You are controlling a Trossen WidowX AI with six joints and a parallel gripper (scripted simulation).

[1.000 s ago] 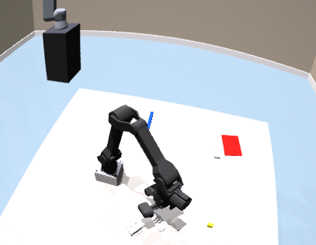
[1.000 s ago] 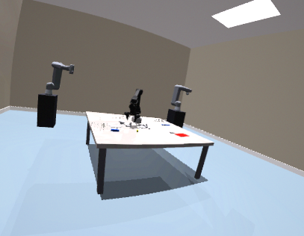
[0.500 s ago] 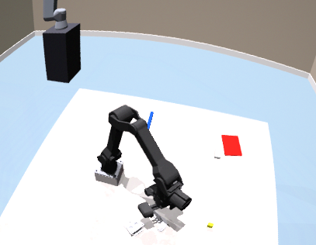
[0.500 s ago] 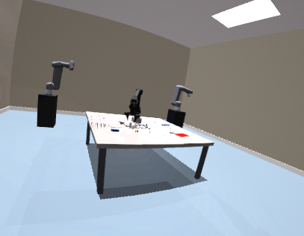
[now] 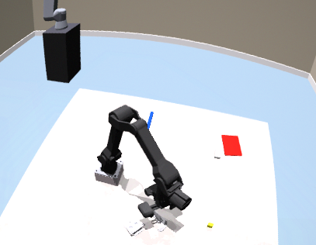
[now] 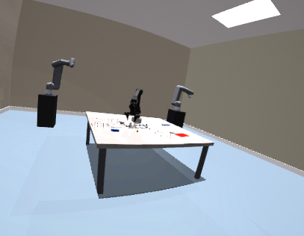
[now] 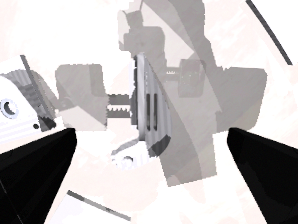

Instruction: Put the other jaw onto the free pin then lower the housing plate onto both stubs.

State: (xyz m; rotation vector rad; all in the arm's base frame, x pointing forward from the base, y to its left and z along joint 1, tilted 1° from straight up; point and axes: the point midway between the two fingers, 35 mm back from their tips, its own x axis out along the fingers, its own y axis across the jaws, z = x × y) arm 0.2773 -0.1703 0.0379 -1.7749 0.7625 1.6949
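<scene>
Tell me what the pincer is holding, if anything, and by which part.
Nothing is held: the pincer stands wide open, and the grey ribbed part seen between its fingers in the wrist view is not gripped.

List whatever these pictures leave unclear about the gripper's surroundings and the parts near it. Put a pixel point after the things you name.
- Left white part with a round hole (image 7: 26,116): cut off by the wrist view's left edge.
- Underside of the ribbed grey-white part between the black fingers: hidden by its own body in the wrist view.
- Gear teeth meshing: too small in the top view.
- Small parts under the black arm (image 6: 135,106): too small and blurred in the exterior view.
</scene>
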